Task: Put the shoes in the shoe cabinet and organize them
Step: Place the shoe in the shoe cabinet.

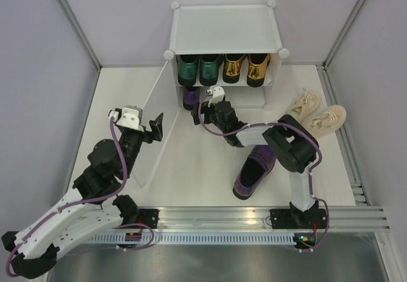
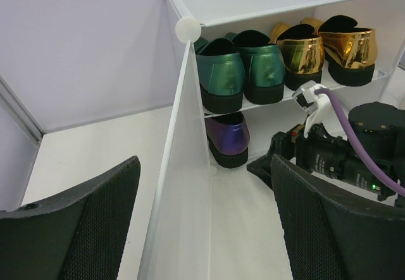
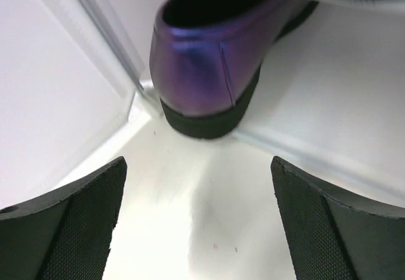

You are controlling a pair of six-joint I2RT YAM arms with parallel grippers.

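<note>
The white shoe cabinet (image 1: 222,24) stands at the back, its frosted door panel (image 1: 145,148) swung open to the left. Green loafers (image 1: 198,69) and gold loafers (image 1: 247,67) fill the upper shelf. One purple shoe (image 1: 190,97) sits heel-out at the left of the lower tier; its mate (image 1: 253,170) lies on the table. Beige sneakers (image 1: 318,113) lie at the right. My right gripper (image 1: 202,105) is open and empty just short of the purple shoe's heel (image 3: 209,59). My left gripper (image 1: 156,128) is open, its jaws on either side of the door panel's edge (image 2: 183,198).
The right arm's wrist (image 2: 354,153) with its purple cable reaches in front of the lower tier. The lower tier's right part (image 1: 251,97) holds no shoe that I can see. Grey walls close in the white table (image 1: 191,161) on both sides.
</note>
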